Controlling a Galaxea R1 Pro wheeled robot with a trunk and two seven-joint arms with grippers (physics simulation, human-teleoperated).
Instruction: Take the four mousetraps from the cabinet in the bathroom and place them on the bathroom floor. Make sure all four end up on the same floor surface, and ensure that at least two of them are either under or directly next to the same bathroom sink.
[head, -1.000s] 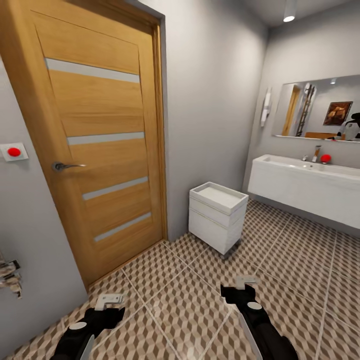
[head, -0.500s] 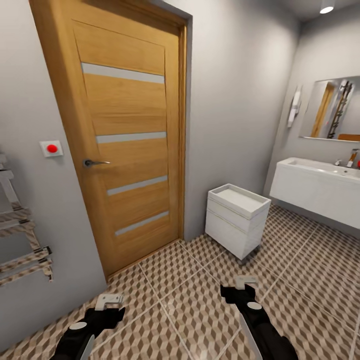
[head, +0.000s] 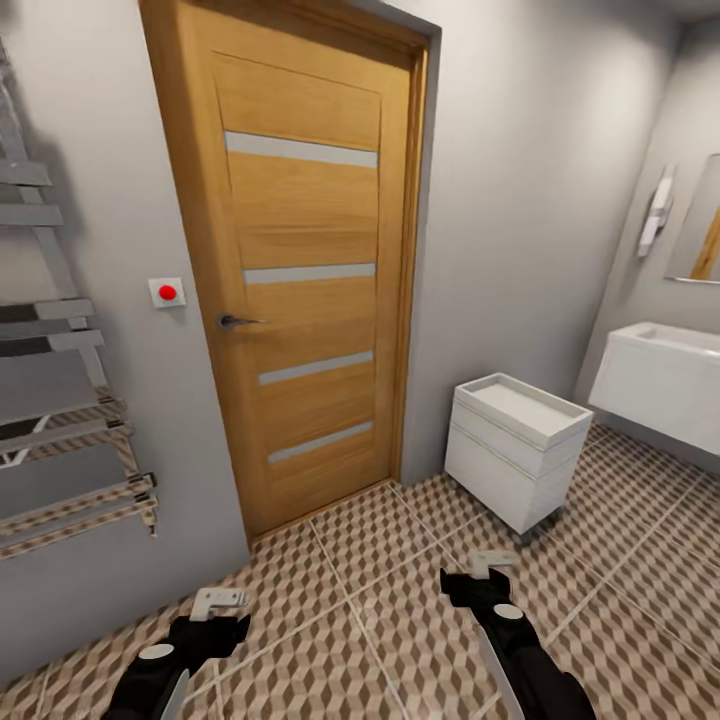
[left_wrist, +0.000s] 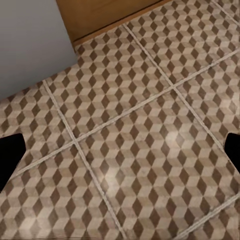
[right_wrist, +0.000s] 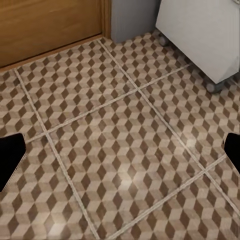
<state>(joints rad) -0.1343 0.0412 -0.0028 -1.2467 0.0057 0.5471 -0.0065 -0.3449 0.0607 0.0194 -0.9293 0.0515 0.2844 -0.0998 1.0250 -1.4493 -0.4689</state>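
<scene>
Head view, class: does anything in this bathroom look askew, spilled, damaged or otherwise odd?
Nothing stands out. The wooden door is shut, the small white drawer unit stands upright on the patterned floor, and the sink hangs level. No spill or damage shows. The left claw and right claw hang open.

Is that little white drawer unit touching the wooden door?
Apart. In the head view, a strip of grey wall separates the white drawer unit from the wooden door, with bare floor between them.
</scene>
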